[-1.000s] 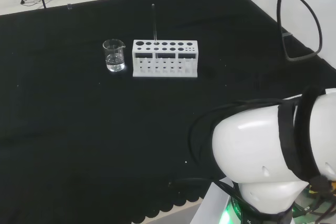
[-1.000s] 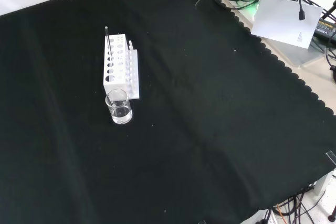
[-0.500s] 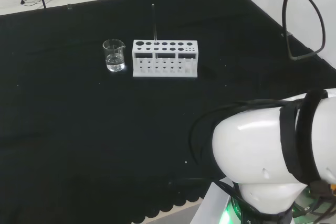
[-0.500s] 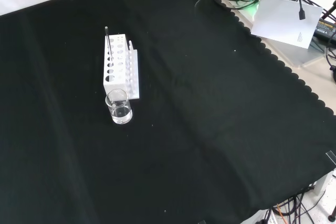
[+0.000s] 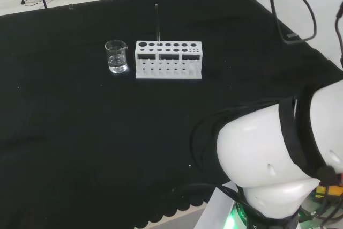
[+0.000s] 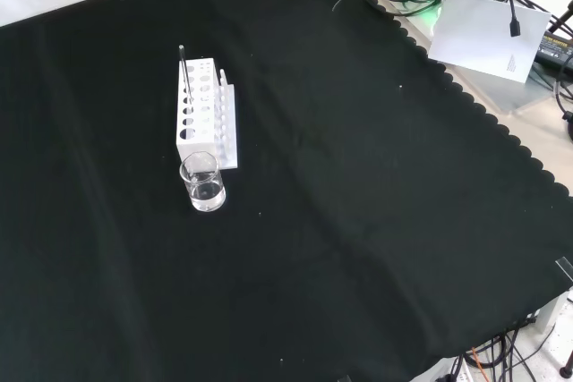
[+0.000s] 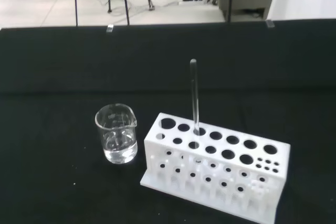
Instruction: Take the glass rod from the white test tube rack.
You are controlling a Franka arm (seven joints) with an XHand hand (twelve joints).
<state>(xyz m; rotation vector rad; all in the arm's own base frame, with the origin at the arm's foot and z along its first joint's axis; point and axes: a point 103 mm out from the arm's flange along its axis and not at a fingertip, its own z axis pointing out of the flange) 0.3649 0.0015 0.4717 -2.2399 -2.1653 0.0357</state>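
Item one, the glass rod (image 7: pixel 194 95): you have a single rod, standing upright in a hole of the white rack (image 7: pixel 215 169), in the back row of large holes toward the rack's beaker end. In the head view the rod (image 5: pixel 157 23) rises from the far row near the rack's left end; in the front view it (image 6: pixel 183 74) stands along the rack's left edge.

Item two, the rack (image 5: pixel 169 59): one piece, white, with two rows of large round holes on top, a cluster of small holes at one end, and more holes along its side face. It stands flat on the cloth, long side across the head view, lengthwise away from you in the front view (image 6: pixel 204 114).

Item three, the beaker (image 7: pixel 116 133): one clear piece with a little clear liquid at the bottom. In the head view it (image 5: pixel 117 56) stands just beside the rack's left end, apart from it; in the front view it (image 6: pixel 204 182) sits just nearer than the rack.

Item four, the surface: a black cloth (image 6: pixel 358 203) with a scalloped hem over the whole bench. Pale floor, dark stand legs and loose cables lie beyond its far edge in the head view.

Item five, the arm (image 5: pixel 273 164): its big white link sits low at the right of the head view. You cannot tell how the fingers are set, or whether they hold anything.
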